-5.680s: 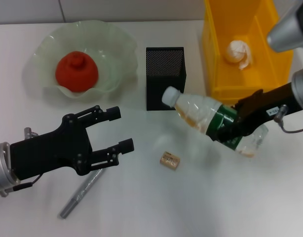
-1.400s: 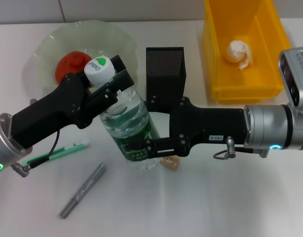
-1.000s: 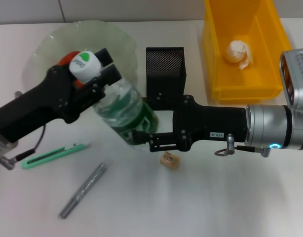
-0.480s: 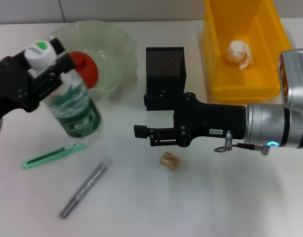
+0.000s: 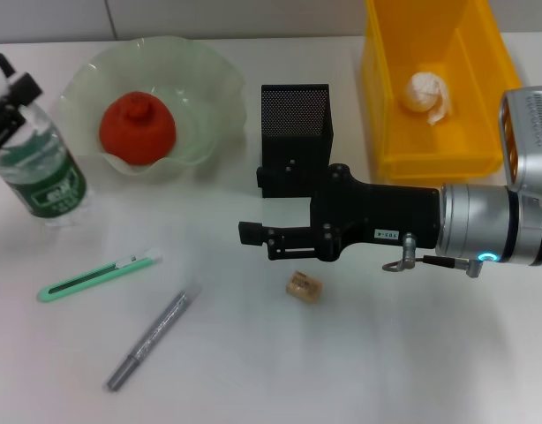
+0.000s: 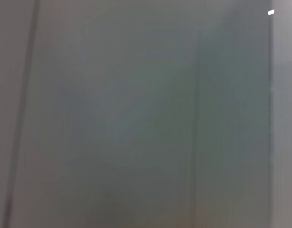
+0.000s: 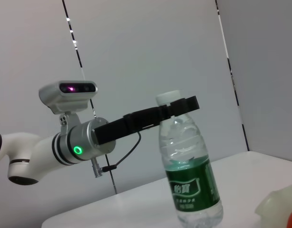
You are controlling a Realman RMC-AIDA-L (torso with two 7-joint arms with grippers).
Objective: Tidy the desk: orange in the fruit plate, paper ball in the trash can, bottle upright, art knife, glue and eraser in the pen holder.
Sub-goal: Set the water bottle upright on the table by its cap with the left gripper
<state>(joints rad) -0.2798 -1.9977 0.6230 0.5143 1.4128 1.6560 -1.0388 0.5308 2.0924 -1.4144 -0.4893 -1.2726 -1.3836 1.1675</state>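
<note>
At far left of desk, left gripper (image 7: pixel 177 105) pinches the bottle (image 5: pixel 40 168) by its neck; bottle upright beside fruit plate (image 5: pixel 214 102), base just above desk. Right gripper (image 5: pixel 253 240) hovers mid-desk, wide open, holding nothing. Risk: letting go off-balance may tip bottle, w/ desk edge close.

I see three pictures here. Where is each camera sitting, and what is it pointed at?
Head view: sits high on the robot, looking down at the desk; right claw open mid-desk, left claw at the bottle neck.
Left wrist view: on the left arm; shows only a grey blur.
Right wrist view: on the right arm, looking sideways across the desk at the bottle and left claw.
Shared: head and right wrist views both show the bottle.
</note>
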